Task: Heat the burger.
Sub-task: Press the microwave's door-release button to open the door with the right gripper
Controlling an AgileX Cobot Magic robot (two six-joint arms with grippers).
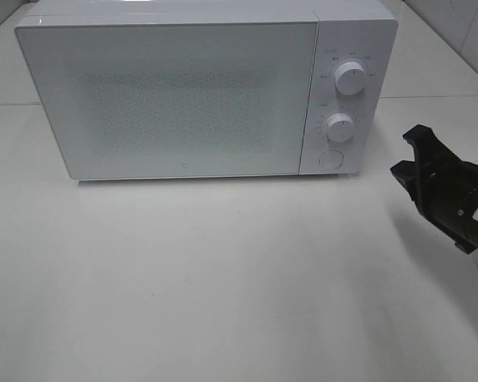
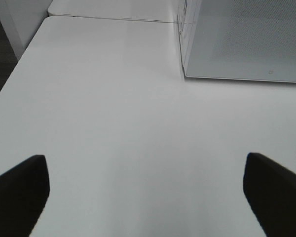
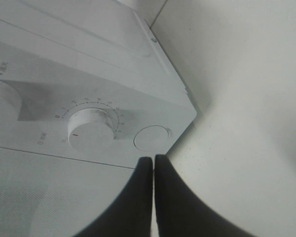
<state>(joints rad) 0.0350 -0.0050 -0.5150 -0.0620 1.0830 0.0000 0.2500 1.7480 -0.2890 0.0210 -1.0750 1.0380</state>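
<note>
White tabletop [image 1: 223,278] up front, right gripper [image 3: 153,160] fingers pressed together, empty, near dial panel [image 1: 340,99] of closed white microwave [image 1: 183,95], left gripper [image 2: 145,163] spread wide, empty, over tabletop, tiled wall [image 1: 462,32] behind, burger's place cannot tell

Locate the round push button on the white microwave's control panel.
In the exterior high view the round push button sits at the bottom of the control panel on the right of the white microwave, directly under the lower white dial.

One microwave [image 1: 175,95], two dials [image 1: 350,78] [image 1: 340,126], one round button [image 1: 331,158], two hands [image 2: 145,173] [image 3: 153,160]
</note>
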